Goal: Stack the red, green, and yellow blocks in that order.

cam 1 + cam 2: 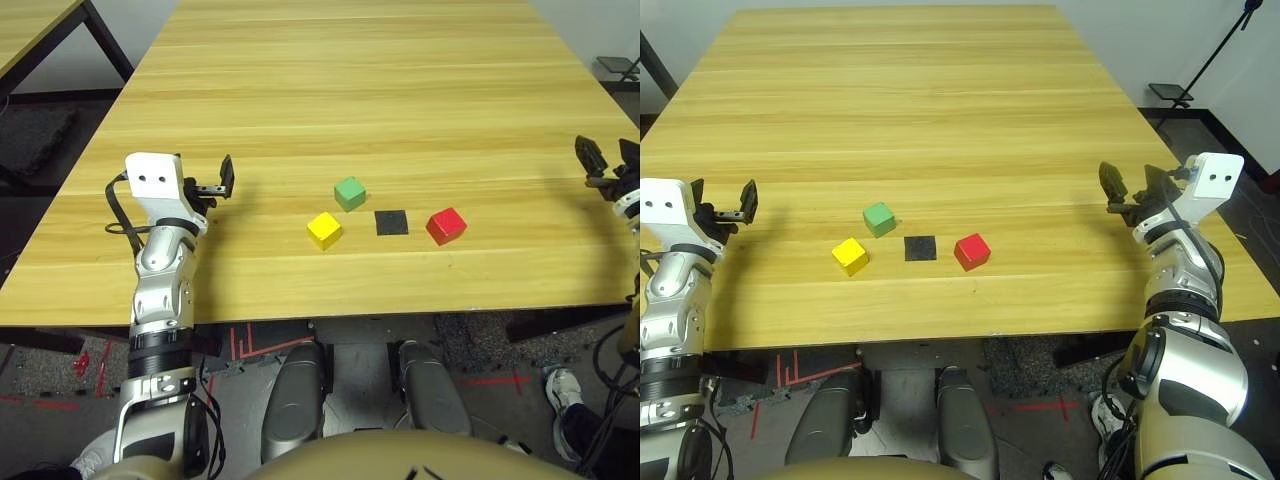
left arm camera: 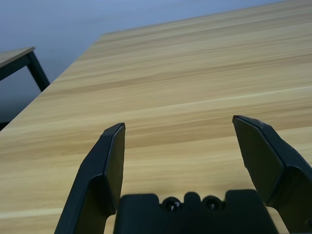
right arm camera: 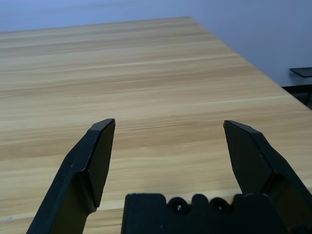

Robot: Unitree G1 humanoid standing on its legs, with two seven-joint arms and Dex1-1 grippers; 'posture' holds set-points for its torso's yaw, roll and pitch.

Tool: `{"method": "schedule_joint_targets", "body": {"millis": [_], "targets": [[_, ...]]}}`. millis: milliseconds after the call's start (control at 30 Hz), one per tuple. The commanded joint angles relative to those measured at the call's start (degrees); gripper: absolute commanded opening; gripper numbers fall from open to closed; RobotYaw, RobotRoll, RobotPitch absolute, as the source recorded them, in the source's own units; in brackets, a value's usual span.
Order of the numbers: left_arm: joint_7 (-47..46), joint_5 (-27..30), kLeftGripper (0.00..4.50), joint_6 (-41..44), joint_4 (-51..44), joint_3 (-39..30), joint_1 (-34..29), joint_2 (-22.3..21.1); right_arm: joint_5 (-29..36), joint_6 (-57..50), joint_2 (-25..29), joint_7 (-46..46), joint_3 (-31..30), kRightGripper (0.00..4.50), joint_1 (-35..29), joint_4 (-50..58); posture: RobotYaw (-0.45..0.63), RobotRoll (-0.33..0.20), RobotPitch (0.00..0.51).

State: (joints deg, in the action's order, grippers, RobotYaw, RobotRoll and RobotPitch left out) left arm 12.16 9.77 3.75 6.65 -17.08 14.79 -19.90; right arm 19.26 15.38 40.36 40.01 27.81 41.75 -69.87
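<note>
Stacking has not begun on the wooden table (image 1: 400,90): the left gripper (image 1: 218,184) hovers spread wide and empty at the left, while the yellow block (image 1: 324,230), green block (image 1: 350,193), black square patch (image 1: 391,222) and red block (image 1: 446,226) sit apart near the front edge; the right gripper (image 1: 1130,190) waits wide and empty, far right.

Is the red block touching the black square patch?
Apart. The left eye view shows bare wood between the red block and the black square patch.
</note>
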Motion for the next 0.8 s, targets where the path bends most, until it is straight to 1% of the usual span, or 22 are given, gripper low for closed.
{"method": "schedule_joint_targets", "body": {"millis": [33,100,200,300,400,467,500,600,633,700,800], "targets": [[0.75,0.07,4.49,0.87,1.97,1.43,0.22,0.38,0.13,-0.40,1.02,-1.18,0.69,4.50,-0.85,-1.12,0.19,-0.114,0.107],[0.87,0.50,4.49,1.65,1.36,1.58,-0.08,0.74,-0.85,-0.23,1.68,-1.45,-0.04,4.50,-0.71,-1.28,0.19,-0.107,0.106],[1.84,3.03,4.49,6.56,-5.40,1.26,0.37,-0.39,-2.20,-3.01,2.79,0.99,-2.13,4.50,1.50,-0.75,0.18,-0.091,0.122],[5.89,9.58,4.49,17.89,-14.35,1.73,5.10,-4.28,-8.04,-9.48,3.96,17.16,-12.18,4.50,5.07,3.33,0.19,-0.098,0.117],[11.65,13.74,4.49,27.70,-18.36,3.79,7.32,-10.17,-11.83,-13.21,3.66,30.19,-20.69,4.50,8.63,8.51,0.23,-0.119,0.102],[15.13,16.32,4.49,32.50,-20.45,5.10,7.52,-13.18,-13.77,-13.73,3.51,37.53,-25.20,4.50,10.12,10.65,0.25,-0.132,0.097],[16.19,17.10,4.49,33.73,-21.02,5.36,7.41,-14.18,-14.28,-14.01,3.41,39.66,-26.54,4.50,10.44,11.35,0.26,-0.134,0.095],[20.40,19.88,4.49,39.57,-24.93,8.48,7.28,-17.53,-17.95,-13.79,2.99,48.55,-32.48,4.50,14.48,10.65,0.28,-0.140,0.091],[21.25,20.49,4.49,40.73,-25.70,8.91,7.13,-18.32,-18.86,-13.48,2.88,50.05,-33.74,4.50,15.40,10.32,0.30,-0.146,0.085],[23.78,20.60,4.49,42.60,-27.19,11.12,6.82,-20.77,-21.34,-9.62,2.07,51.92,-37.83,4.50,18.31,8.32,0.32,-0.154,0.084],[25.53,20.16,4.49,44.13,-28.19,13.24,6.96,-23.24,-22.32,-5.32,0.66,52.49,-42.50,4.50,21.66,5.63,0.34,-0.160,0.087]]}}
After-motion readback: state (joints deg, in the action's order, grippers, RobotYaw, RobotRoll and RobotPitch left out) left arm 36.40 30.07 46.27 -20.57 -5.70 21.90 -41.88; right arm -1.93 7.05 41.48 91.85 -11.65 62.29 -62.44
